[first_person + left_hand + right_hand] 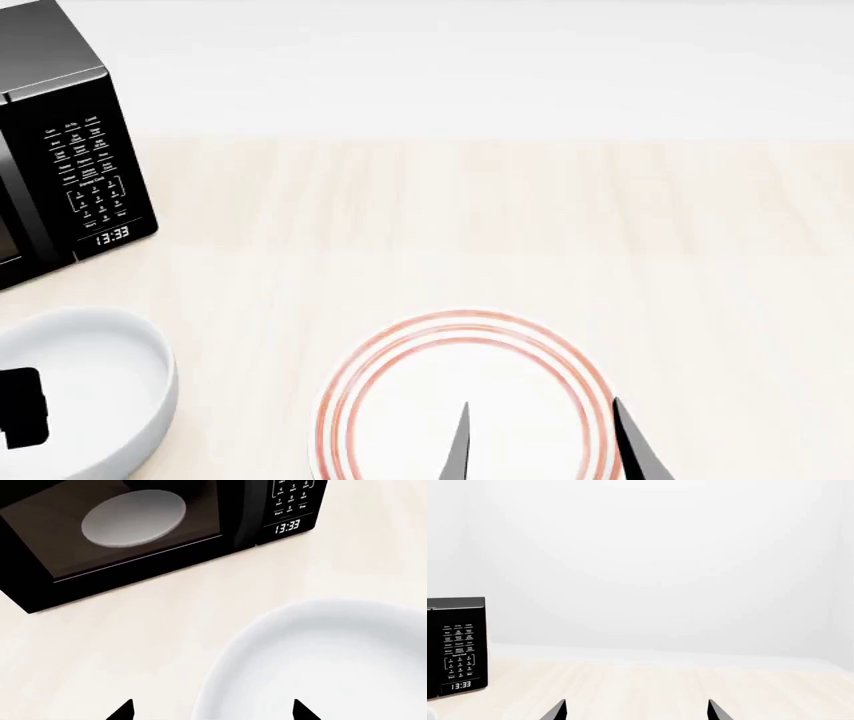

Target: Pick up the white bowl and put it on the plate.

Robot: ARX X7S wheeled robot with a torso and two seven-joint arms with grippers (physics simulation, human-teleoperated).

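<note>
The white bowl (83, 385) sits on the table at the near left, upright and empty. In the left wrist view it fills the lower corner (327, 660). My left gripper (213, 711) is open and straddles the bowl's left wall, one fingertip outside over the table and the other over the bowl's inside. A black part of it shows over the bowl in the head view (20, 408). The plate (400, 352), with red-orange rings, lies flat at the near middle. My right gripper (545, 445) is open and empty above the plate; its wrist view (637, 711) shows the table.
A black microwave (60, 160) stands at the far left, its clock reading 13:33 and a pale dish (133, 517) inside. It also shows in the right wrist view (457, 650). A pale wall runs behind the light wooden table (534, 220).
</note>
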